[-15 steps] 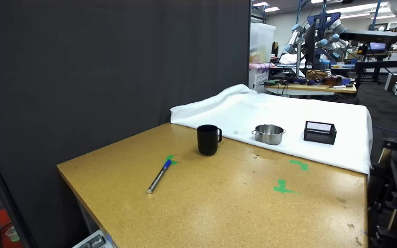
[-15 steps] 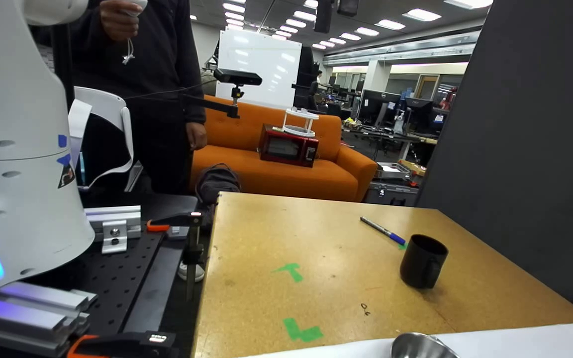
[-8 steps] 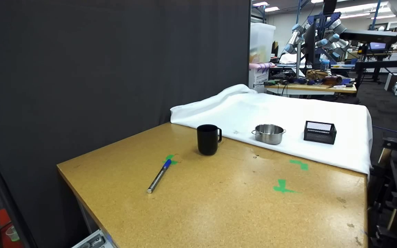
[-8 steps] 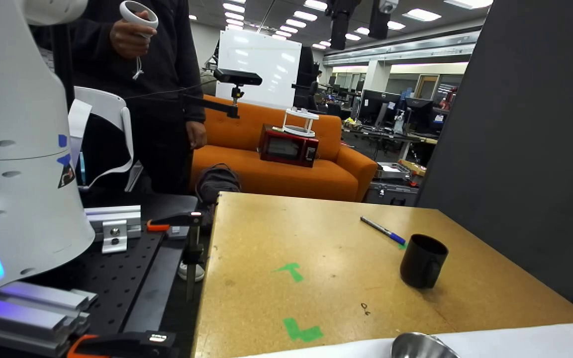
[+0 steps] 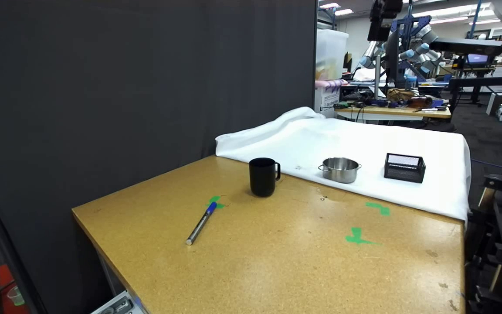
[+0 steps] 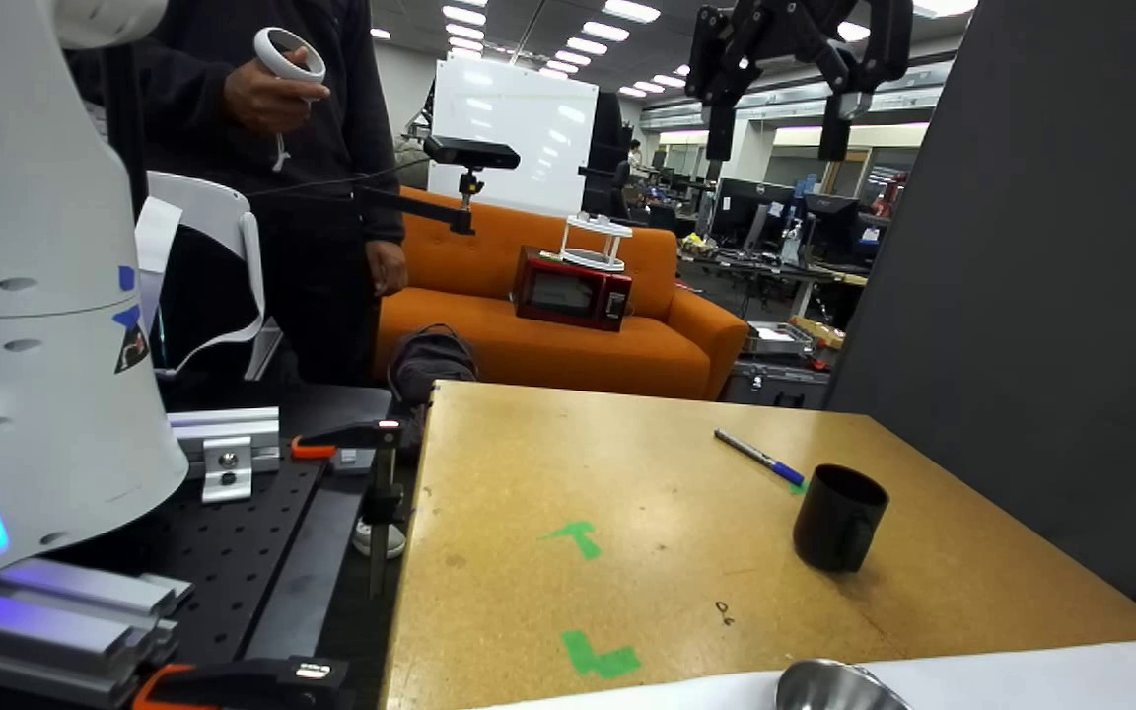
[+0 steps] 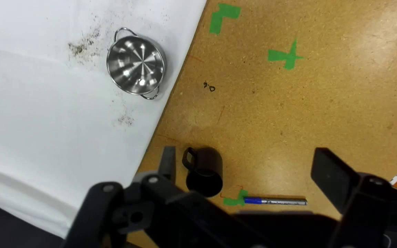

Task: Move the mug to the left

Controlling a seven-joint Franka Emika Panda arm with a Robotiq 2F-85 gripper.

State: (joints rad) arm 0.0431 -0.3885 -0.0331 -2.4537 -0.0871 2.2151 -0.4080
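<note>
Mug point(image 6: 824, 528) is standing upright on the worktop point(image 6: 617, 454), below the fingers point(image 6: 833, 138) and well apart from them. Its handle point(image 6: 859, 542) is facing the cloth point(image 7: 47, 103), on the side of one finger in the wrist view, so a grasp closing there could be catching the handle before the body; a slight turn may be called for. The fingers are hanging wide apart and holding nothing, presumably to leave room for the mug's sides. Beneath their gap a pen point(image 7: 281, 201) is lying flat; depending on whose left is meant, it may be obstructing the move. Farther out, ahead of the fingers in the wrist view, the bowl point(image 7: 136, 65) is sitting on the cloth, likely because it is playing no part.

The wrist view is making the mug look nearly between the fingers, hiding the height that an exterior view is giving. In an exterior view the fingers point(image 5: 379, 28) are overlapping into one dark shape, leaving their gap unreadable, yet only there is the box point(image 5: 403, 173) appearing, outside what the wrist view is catching beneath the fingers.
</note>
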